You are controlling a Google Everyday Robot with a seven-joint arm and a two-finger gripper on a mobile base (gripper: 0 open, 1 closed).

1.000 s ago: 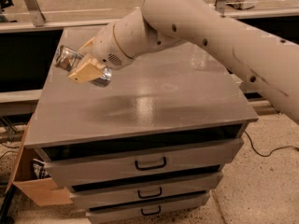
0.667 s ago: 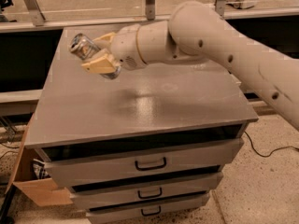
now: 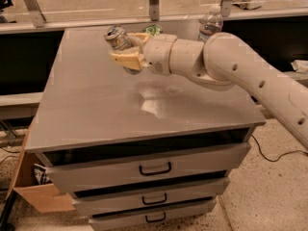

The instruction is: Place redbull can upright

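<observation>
My gripper [image 3: 129, 48] is over the far middle of the grey cabinet top [image 3: 96, 105], reaching in from the right. Its tan fingers [image 3: 126, 58] are shut on the redbull can [image 3: 117, 37], a slim silver and pale-blue can. The can is tilted, its silver top pointing up and to the left, and it is held above the surface. The middle of the can is hidden by the fingers.
A green patterned can [image 3: 153, 30] lies at the back edge just behind the gripper. A clear water bottle [image 3: 211, 24] stands at the back right. The cabinet has three drawers [image 3: 154, 169]. A cardboard box [image 3: 33, 191] sits on the floor at left.
The arm has carried the can to the right and toward the back of the top. The can has turned more upright, still tilted.
</observation>
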